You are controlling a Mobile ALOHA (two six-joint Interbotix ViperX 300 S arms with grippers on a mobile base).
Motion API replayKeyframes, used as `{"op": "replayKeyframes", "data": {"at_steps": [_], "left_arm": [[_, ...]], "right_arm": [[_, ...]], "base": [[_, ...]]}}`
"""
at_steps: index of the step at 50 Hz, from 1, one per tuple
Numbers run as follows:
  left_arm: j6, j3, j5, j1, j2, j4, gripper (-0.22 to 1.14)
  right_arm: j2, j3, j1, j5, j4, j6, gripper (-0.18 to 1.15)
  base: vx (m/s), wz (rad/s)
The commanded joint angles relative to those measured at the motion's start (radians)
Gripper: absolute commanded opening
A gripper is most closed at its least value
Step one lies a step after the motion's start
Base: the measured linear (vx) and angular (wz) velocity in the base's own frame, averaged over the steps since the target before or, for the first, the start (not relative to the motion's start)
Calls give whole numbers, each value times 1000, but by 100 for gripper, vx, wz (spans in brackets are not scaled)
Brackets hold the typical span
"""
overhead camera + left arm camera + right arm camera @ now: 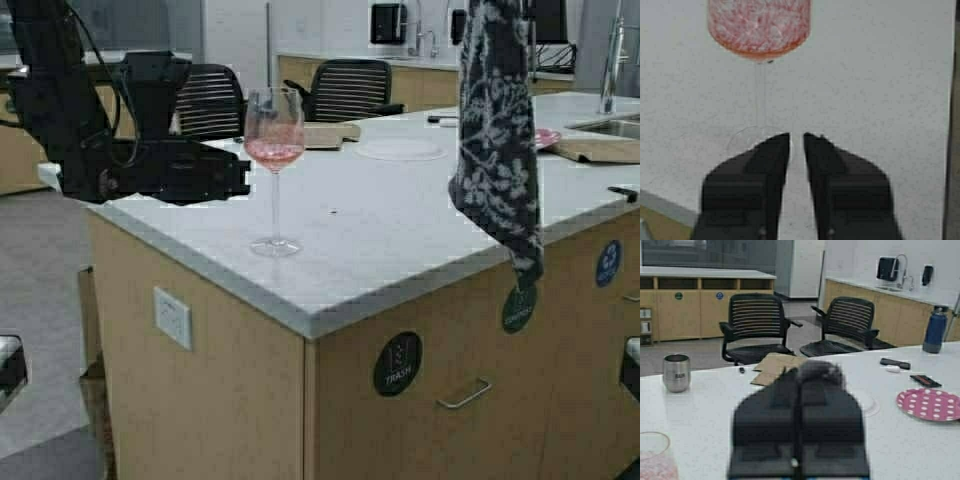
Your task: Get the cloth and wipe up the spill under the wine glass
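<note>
The right wrist view shows a steel cup [676,372] and dotted plate [929,404] on the worktop [400,215]. Cloth [496,140] hangs over the right edge, pinched by the right claw [799,372]. Wine glass [274,165], pink liquid inside, stands near the front corner, just ahead of the left claw [796,137], fingers slightly apart.

office kitchen | sink [612,126] | 2 office chairs [756,326] | trash label [397,364]
</note>
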Motion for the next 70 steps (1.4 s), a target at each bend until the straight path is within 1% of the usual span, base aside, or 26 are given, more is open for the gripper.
{"op": "replayKeyframes", "data": {"at_steps": [1, 5, 7, 15, 22, 27, 35, 64, 70], "left_arm": [[3, 6, -44, -2, 14, 0, 85], [3, 8, -64, -2, 38, 0, 97], [8, 9, -71, -3, 52, -2, 99], [34, 6, -87, -3, 100, -15, 100], [40, -8, -104, -11, 150, -61, 99], [41, -34, -150, -17, 196, -58, 99], [43, -103, -222, -23, 281, -58, 99], [43, -402, -225, -23, 405, -57, 99], [40, -445, -225, -32, 417, -55, 99]], "right_arm": [[-18, -5, -2, -6, -3, -3, 7], [-18, 3, -2, -5, -3, -2, 7], [-18, 5, -2, -6, -3, -2, 7], [-11, 0, -2, -5, -3, 2, 7], [-6, -2, -3, -5, -3, 2, 7], [-3, -2, -2, -5, -3, 2, 7], [12, 3, -2, -5, -5, 2, 7], [26, -9, -2, -6, -3, -3, 7], [28, -9, -3, -5, -5, -3, 7]], "base": [[12, -10], [11, -8], [11, -6], [9, -4], [8, -3], [7, -2], [6, 0], [3, 1], [2, 1]]}}
